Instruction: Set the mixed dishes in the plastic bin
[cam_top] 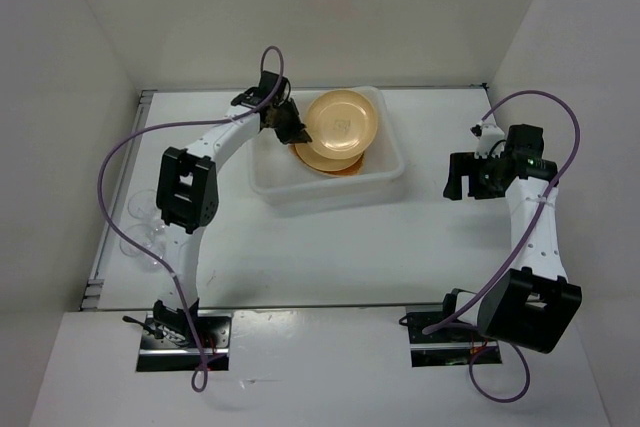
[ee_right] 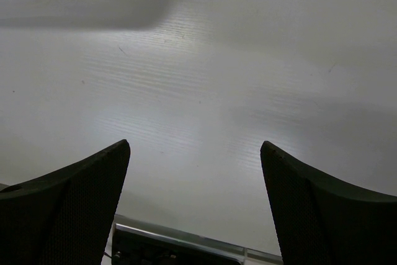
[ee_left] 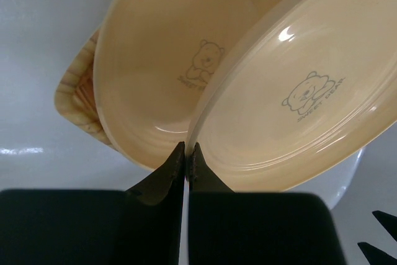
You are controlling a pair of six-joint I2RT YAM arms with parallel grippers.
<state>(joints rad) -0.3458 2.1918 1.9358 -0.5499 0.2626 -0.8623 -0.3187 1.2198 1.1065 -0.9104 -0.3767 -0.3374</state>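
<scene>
Left gripper [ee_left: 187,152], lower centre, pinches the tilted plate [ee_left: 298,97] by its rim, angling it to stack on the second plate [ee_left: 161,60]. Right gripper [ee_right: 195,144] hangs spread, idle, over table [ee_right: 217,79]; overhead, mid-frame, the plastic bin [cam_top: 330,192] holds that plate.

Inside the bin [cam_top: 325,193], upper plate [cam_top: 343,118] overlaps lower plate [ee_left: 155,72] atop dish [ee_left: 74,100].
</scene>
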